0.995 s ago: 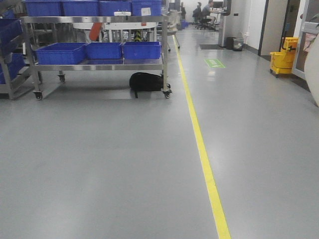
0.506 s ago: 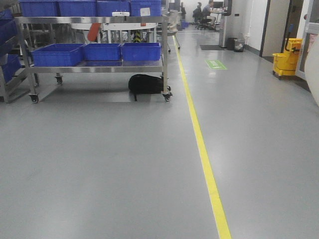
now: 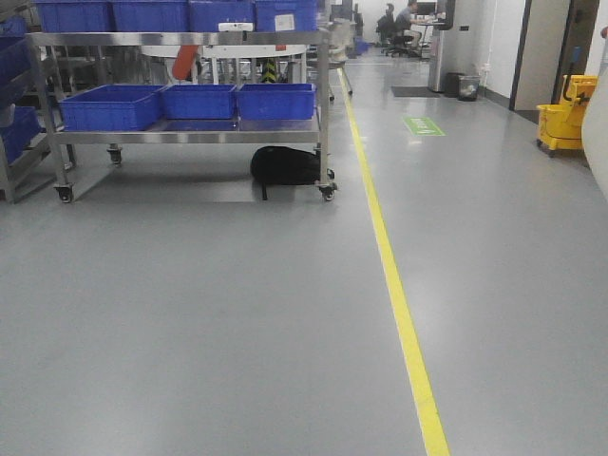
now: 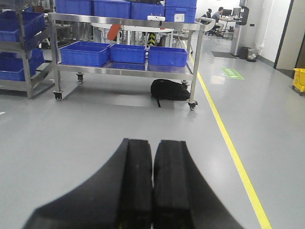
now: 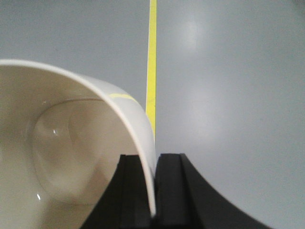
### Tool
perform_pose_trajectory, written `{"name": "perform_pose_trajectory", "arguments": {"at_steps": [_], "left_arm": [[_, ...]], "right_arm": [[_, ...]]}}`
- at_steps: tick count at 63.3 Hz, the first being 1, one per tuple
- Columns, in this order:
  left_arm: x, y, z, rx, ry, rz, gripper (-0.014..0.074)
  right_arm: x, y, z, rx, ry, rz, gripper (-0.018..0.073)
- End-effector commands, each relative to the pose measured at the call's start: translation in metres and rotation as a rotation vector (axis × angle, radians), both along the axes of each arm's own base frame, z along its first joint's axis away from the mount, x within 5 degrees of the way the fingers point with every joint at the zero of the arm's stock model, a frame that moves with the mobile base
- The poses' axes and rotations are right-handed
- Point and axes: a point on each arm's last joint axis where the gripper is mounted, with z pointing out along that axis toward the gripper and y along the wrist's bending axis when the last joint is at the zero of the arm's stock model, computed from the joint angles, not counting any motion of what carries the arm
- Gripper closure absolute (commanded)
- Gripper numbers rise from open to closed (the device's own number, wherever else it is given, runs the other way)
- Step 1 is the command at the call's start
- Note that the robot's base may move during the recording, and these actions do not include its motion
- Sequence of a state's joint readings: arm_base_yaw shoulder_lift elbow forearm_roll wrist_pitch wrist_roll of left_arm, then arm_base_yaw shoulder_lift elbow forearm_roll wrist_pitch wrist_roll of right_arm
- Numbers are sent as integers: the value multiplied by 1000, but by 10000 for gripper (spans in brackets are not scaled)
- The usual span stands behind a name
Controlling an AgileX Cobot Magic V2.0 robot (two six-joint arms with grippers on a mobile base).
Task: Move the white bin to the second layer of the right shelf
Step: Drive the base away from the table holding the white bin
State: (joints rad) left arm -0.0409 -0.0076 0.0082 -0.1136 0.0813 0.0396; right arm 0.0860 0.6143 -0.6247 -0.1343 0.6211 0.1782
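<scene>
In the right wrist view the white bin (image 5: 62, 157) fills the left side, a glossy cream tub seen into its open mouth. My right gripper (image 5: 152, 160) is shut on its wall, one finger inside and one outside, holding it above the grey floor. A pale curved sliver of the white bin (image 3: 601, 142) shows at the right edge of the front view. My left gripper (image 4: 153, 143) is shut with nothing between its fingers, held out over the floor. The right shelf second layer is out of view.
A wheeled steel cart (image 3: 190, 136) with large blue crates (image 3: 114, 104) stands ahead on the left, a black bag (image 3: 283, 165) under it. A yellow floor line (image 3: 399, 304) runs forward. A yellow mop bucket (image 3: 562, 125) stands far right. Another rack with blue crates (image 4: 19, 28) is at the left.
The whole front view has slid a little to the right and the cart looks slightly nearer, so the base has turned left and crept forward. The grip on the bin is unchanged.
</scene>
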Motion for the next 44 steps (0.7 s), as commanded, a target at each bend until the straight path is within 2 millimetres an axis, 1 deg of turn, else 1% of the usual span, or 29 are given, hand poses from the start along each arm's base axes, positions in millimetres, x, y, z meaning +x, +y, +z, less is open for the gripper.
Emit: {"name": "perform_pose_trajectory", "arguments": {"at_steps": [1,44], "left_arm": [[-1,1,-1,-10,-72,9,512],[-1,1,-1,-10,-72,9,512]], "right_arm": [[2,0,18,-7,-124,5,510],[2,0,18,-7,-124,5,510]]}}
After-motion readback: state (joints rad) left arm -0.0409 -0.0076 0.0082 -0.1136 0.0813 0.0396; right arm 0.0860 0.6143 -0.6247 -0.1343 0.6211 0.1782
